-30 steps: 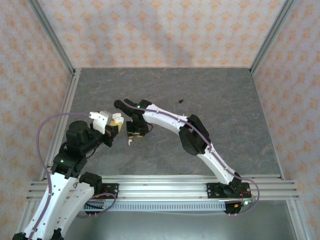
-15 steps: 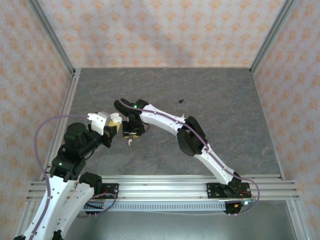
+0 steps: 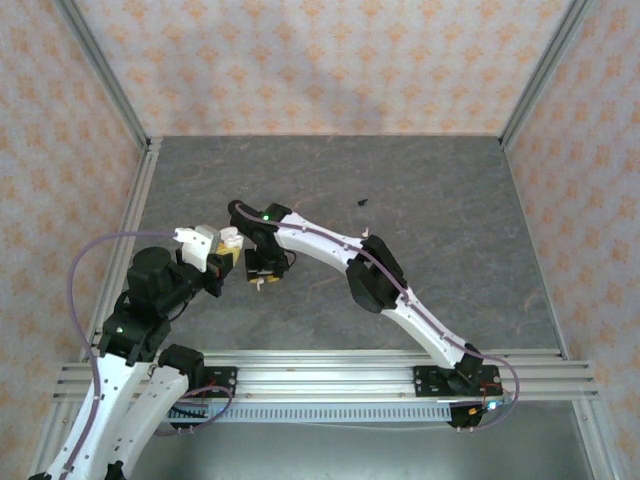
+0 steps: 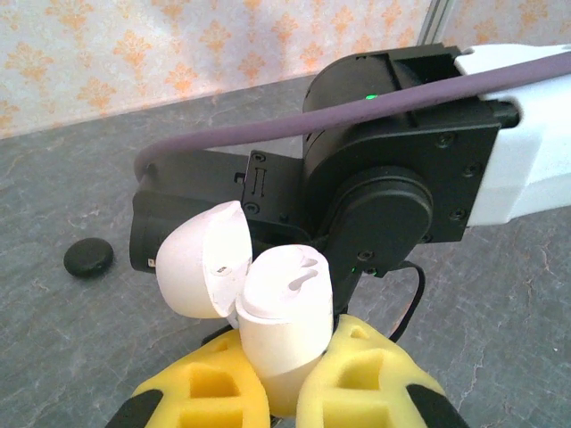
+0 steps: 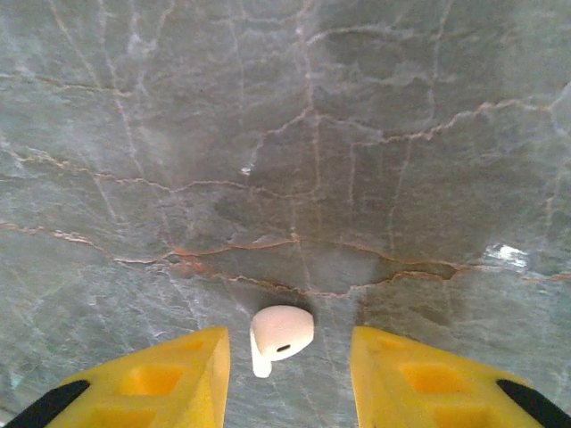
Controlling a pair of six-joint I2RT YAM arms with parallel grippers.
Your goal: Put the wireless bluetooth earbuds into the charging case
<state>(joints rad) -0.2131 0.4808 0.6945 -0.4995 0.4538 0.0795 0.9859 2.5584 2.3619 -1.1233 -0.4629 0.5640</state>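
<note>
Earbud (image 5: 282,334), white, lies on table (image 5: 357,134) between parted right jaws, touching neither; left jaws clamp open charging case (image 4: 284,325).

even soft light, sharp focus

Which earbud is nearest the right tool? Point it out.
The white earbud, lying between the fingers of the open right tool; the black earbud sits far off toward the back.
</note>
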